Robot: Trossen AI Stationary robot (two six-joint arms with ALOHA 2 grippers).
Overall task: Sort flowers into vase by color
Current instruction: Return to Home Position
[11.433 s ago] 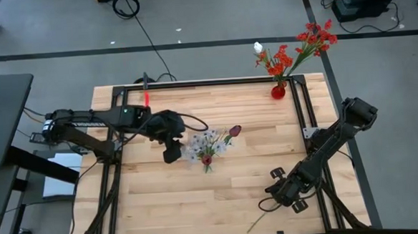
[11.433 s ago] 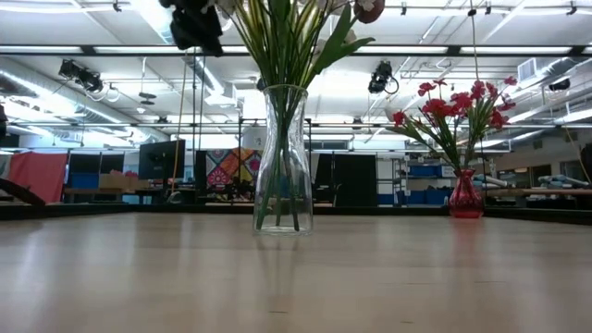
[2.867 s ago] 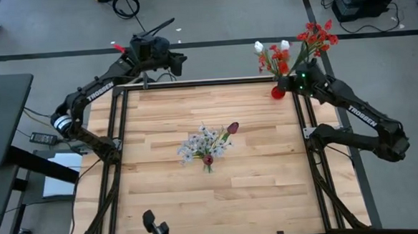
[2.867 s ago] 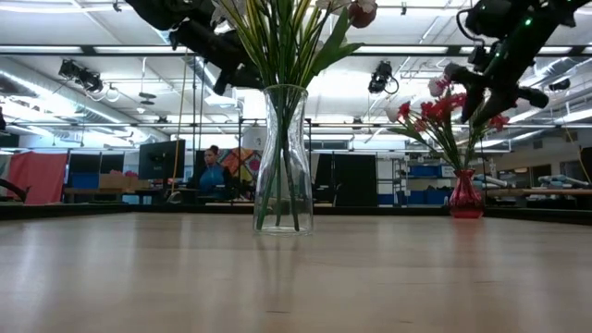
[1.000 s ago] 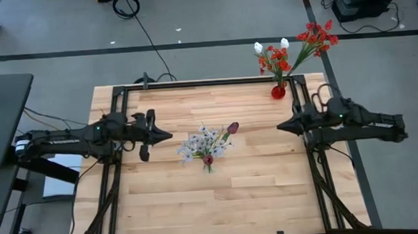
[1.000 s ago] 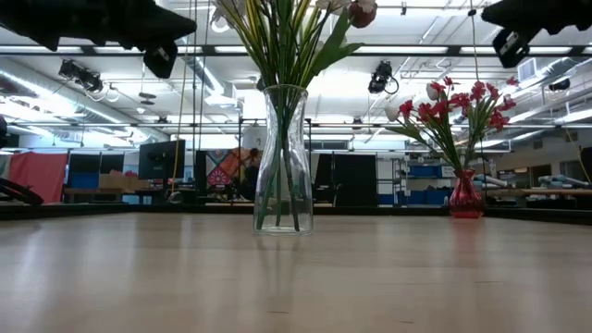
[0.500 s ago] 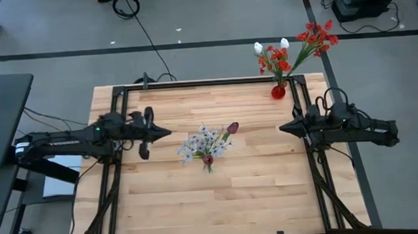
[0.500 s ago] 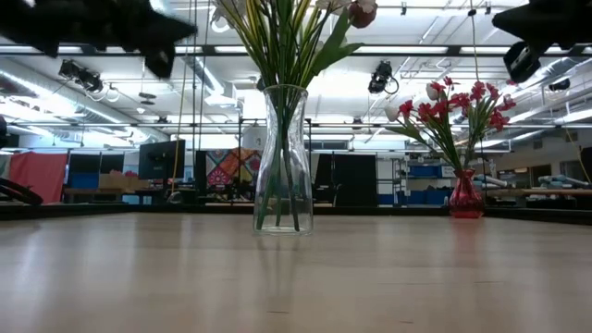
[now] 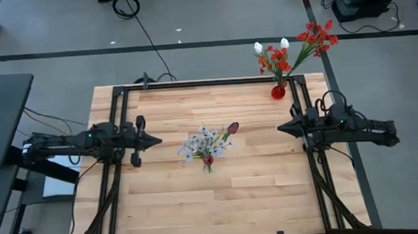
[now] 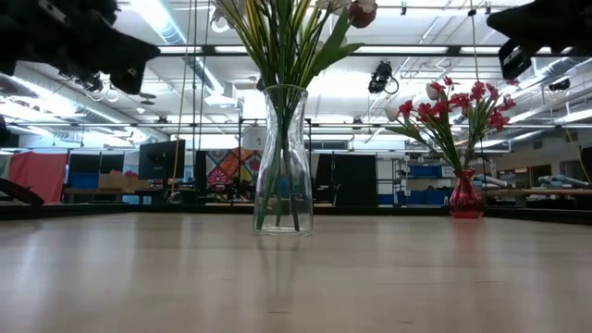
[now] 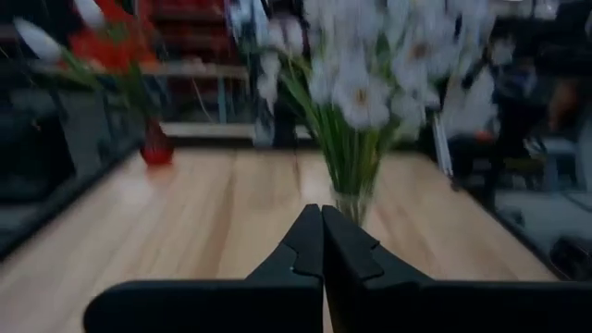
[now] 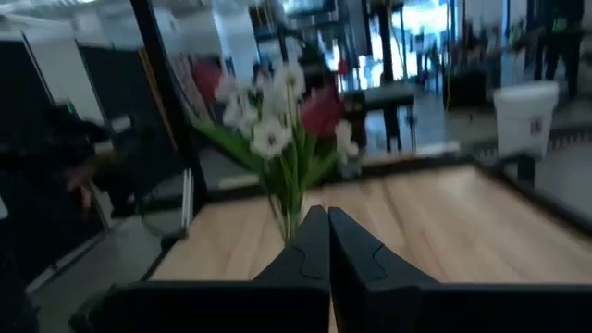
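A tall clear glass vase (image 10: 282, 162) stands mid-table. It holds pale white sprays (image 9: 202, 142) and dark maroon tulips (image 9: 232, 128), their green stems stuck into it. A small red vase (image 9: 278, 92) at the far right corner holds red flowers (image 9: 312, 38) and two white buds (image 9: 258, 48). My left gripper (image 9: 158, 140) hovers shut, left of the clear vase, pointing at it. My right gripper (image 9: 279, 128) hovers shut on the vase's right side, also pointing at it. Both wrist views show shut, empty fingers (image 11: 322, 242) (image 12: 327, 239).
A black metal frame (image 9: 119, 100) borders the wooden tabletop (image 9: 256, 193). Bare wood lies between each gripper and the clear vase and across the near half. Cables (image 9: 147, 34) lie on the floor beyond the far edge.
My left gripper has drawn back a little toward the table's left edge and has closed. The vases and flowers have not moved.
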